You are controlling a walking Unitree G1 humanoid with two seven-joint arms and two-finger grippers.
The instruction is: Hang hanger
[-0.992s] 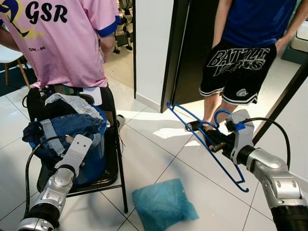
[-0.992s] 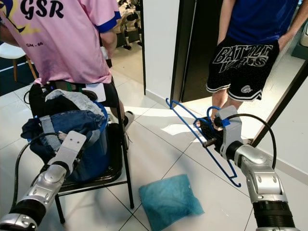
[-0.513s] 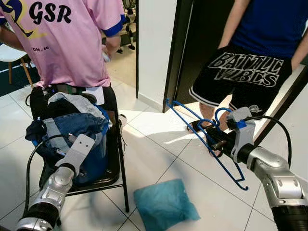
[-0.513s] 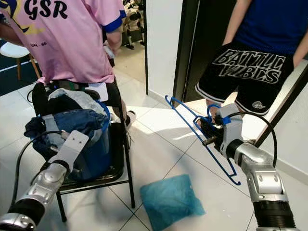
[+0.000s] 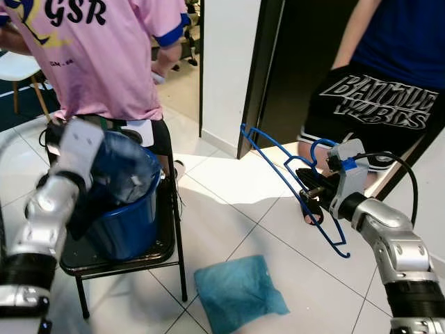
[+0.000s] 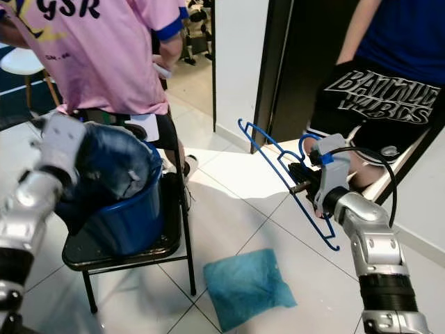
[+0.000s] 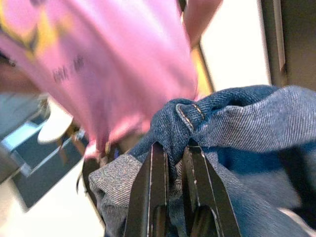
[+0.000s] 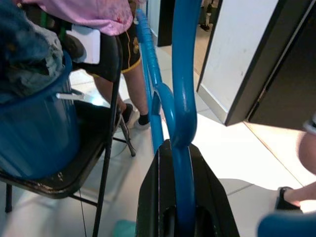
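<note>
My right gripper (image 5: 311, 195) is shut on a blue wire hanger (image 8: 180, 74), held out over the tiled floor with its long side slanting down to the right. In the right wrist view the hanger's bar runs straight between the black fingers (image 8: 150, 197). My left arm (image 5: 73, 149) is raised and blurred above a blue bucket (image 5: 132, 223) on a black folding chair (image 5: 169, 240). In the left wrist view my left gripper (image 7: 171, 150) is shut on a fold of blue jeans (image 7: 237, 113).
A person in a pink shirt (image 5: 104, 56) stands right behind the chair. Another person in black shorts (image 5: 375, 104) stands by the dark door (image 5: 292, 62), close to the hanger. A blue cloth (image 5: 240, 292) lies on the floor in front.
My left arm has risen from the clothes in the bucket to above it, lifting the jeans. The right gripper and hanger have kept their place; the person in shorts has stepped closer.
</note>
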